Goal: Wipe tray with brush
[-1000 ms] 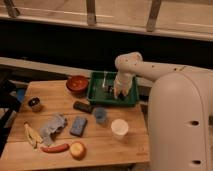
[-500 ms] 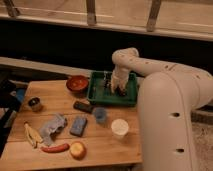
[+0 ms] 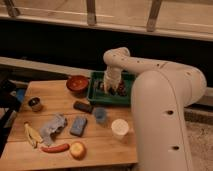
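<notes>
Farthest left on the wooden table stand a small metal cup and a banana, then a grey cloth, a blue sponge and an apple. The red bowl sits just left of the tray. The tray lies at the table's far right, its long axis running left to right along the far edge. The gripper hangs inside the tray from the white arm. It is shut, but whether it holds anything thin cannot be told.
</notes>
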Tool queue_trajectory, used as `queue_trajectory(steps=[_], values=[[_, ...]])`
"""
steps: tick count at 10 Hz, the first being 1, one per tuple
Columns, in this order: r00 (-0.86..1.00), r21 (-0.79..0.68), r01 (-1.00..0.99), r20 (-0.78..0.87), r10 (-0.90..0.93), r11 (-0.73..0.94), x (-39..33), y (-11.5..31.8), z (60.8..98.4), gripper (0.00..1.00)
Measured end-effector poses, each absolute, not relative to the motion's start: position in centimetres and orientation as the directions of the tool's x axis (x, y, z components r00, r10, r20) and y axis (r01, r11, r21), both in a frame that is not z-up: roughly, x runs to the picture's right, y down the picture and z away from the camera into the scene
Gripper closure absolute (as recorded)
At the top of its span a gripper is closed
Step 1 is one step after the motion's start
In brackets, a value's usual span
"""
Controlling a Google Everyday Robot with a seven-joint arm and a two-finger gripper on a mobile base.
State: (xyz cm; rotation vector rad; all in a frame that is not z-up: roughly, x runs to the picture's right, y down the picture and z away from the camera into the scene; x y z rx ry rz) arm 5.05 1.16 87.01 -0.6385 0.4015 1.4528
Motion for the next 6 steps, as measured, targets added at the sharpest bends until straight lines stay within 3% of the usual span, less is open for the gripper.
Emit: queue_trajectory(steps=[3, 6], values=[[0.060, -0.114, -0.993, -0.638, 0.768, -0.018, 8.8, 3.1, 85.8, 1.00], [0.034, -0.092, -0.995, -0.626, 0.779, -0.030, 11.4, 2.4, 86.1, 1.00]])
